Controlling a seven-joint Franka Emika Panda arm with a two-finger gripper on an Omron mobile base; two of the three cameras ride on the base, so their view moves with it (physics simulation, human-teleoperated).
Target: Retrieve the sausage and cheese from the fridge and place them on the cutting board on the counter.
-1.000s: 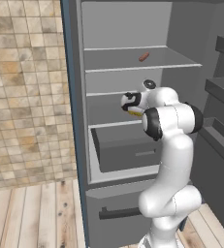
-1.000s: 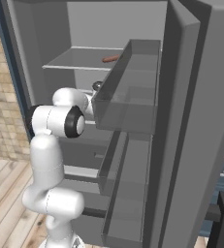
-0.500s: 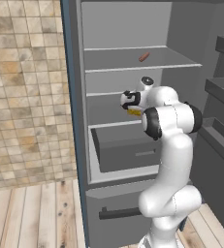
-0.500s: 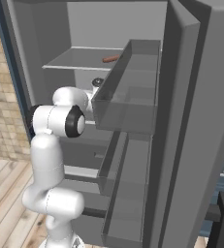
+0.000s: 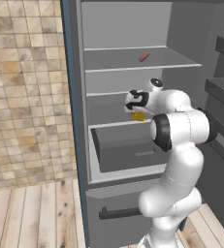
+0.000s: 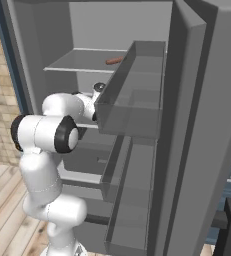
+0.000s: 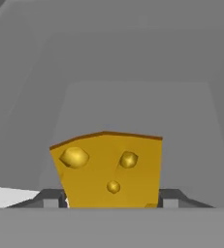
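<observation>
The arm (image 5: 181, 160) was glossy white, built of rounded, bulbous segments joined by dark grey-black rings at the joints. A small round white cap with a dark centre sat near the wrist. The tool (image 5: 135, 102) carried black trim.

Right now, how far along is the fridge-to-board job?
Done: the fridge stands open. In hand: the gripper is closed on the cheese, fingertips against both its sides, at the middle shelf. Left: carry the cheese out to the cutting board, then fetch the sausage, untouched on the top shelf, and place it there too.
</observation>
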